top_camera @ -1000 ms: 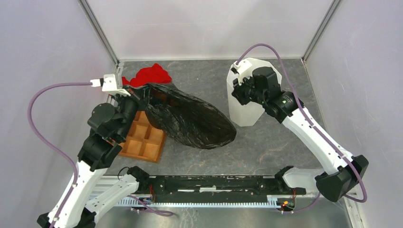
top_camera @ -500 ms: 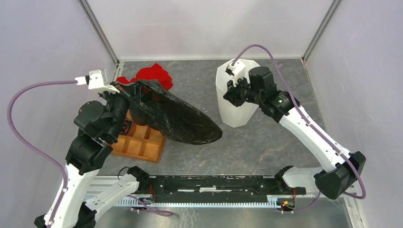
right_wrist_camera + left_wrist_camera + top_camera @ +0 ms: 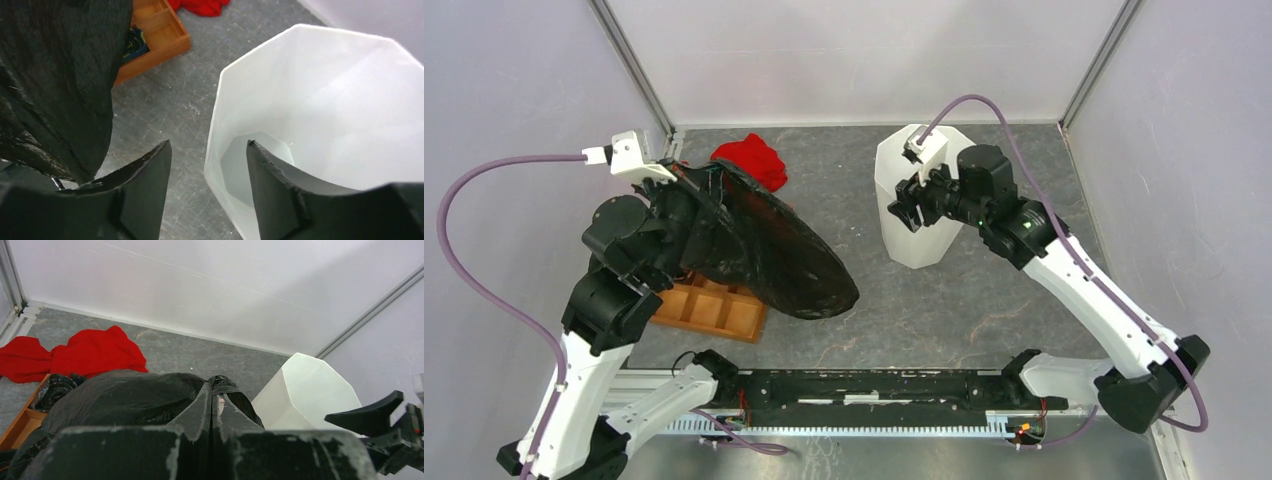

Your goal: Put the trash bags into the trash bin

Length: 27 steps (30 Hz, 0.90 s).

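I found the left gripper (image 3: 214,392) closed, its fingers pressed together on a fold of the trash bag (image 3: 774,250); the pinched black film showed between the fingers in the left wrist view.

The trash bag hung from that grip as a long, glossy, slack shape, slanting from the left gripper (image 3: 686,195) down toward the middle of the table (image 3: 984,290); in the top view it covered the far part of the orange tray (image 3: 714,312); I could not tell whether its lower end touched the table.

The red cloth (image 3: 751,158) lay behind the bag near the back wall.

The trash bin (image 3: 908,240) stood upright on the right half of the table, well apart from the bag; its mouth faced up and its faceted base was visible inside in the right wrist view.

The right gripper (image 3: 206,145) was above the bin's left rim, jaws spread apart and holding nothing; the bin's near wall (image 3: 220,150) appeared between the two fingers, and I saw neither finger touching it.

A dark bundle (image 3: 132,46) sat in one tray compartment; I could not identify it.
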Each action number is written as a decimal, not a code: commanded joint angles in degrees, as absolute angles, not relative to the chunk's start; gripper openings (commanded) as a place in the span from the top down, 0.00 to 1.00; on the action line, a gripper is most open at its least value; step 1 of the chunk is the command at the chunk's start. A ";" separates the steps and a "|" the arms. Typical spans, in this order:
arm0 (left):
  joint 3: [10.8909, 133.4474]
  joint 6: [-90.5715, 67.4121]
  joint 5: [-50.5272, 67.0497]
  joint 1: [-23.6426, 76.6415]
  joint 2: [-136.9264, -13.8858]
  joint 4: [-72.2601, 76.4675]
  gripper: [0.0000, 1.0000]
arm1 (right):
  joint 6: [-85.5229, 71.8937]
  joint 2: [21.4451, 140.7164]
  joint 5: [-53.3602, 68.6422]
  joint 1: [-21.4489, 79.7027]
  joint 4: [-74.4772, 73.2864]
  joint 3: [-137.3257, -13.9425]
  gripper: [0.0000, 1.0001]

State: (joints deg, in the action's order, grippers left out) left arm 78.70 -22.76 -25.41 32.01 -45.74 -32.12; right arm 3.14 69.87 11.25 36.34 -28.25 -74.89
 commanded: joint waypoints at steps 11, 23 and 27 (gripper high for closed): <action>81.61 -21.79 -23.49 32.26 -47.14 -31.10 0.98 | 1.38 63.53 20.52 41.79 -20.39 -74.53 0.21; 85.48 -19.67 -15.17 32.26 -53.09 -37.59 0.98 | -8.49 75.38 17.91 56.70 -3.72 -74.41 0.12; 85.68 -19.29 -14.04 32.26 -53.60 -37.90 0.98 | -9.84 78.30 9.73 61.50 -1.51 -75.07 0.09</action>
State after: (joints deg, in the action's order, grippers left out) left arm 83.72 -22.68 -16.73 32.01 -53.30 -36.71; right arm -7.33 76.86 18.63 57.78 -7.92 -71.66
